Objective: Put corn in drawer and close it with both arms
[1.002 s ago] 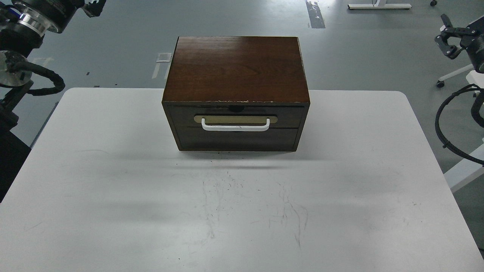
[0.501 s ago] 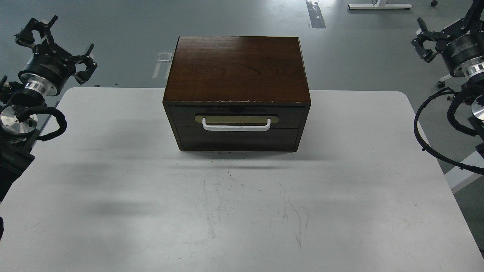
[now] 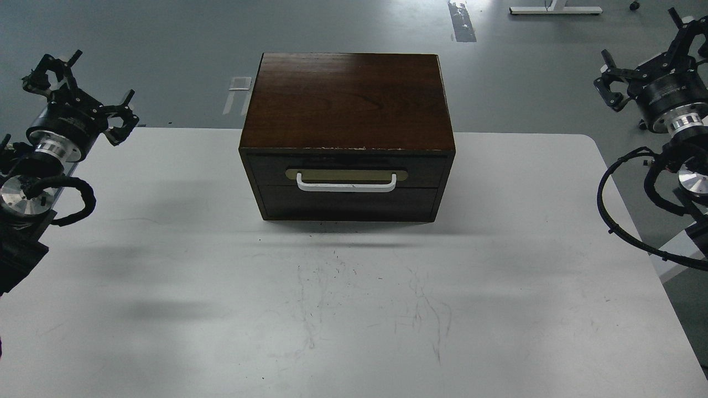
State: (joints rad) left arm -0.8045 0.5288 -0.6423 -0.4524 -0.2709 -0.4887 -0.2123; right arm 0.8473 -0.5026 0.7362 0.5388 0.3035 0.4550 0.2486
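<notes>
Grey shop floor behind, white table scuffed near its middle, dark wooden cabinet sitting at the far centre. The drawer is flush in its face, white bar handle facing me, plain panel below it. No corn visible anywhere on the table or floor, so either it's inside that drawer or out of frame; can't tell which. The 2 arms sit out wide: left gripper is off the table's far left corner, fingers spread and empty; right gripper is off the far right edge, claws also look apart, nothing held. Both are well apart from the cabinet. Risks as I see them: if the corn isn't in there, the job stalls with nothing to pick. If the drawer needs pulling, the cabinet is free-standing, so a 1-arm tug on the handle likely drags the whole box forward unless the other arm braces it. The handle's gap looks slim, so a finger could skid off the bar. The cable loops on the right arm hang low near the table edge and could snag on a reach in.
</notes>
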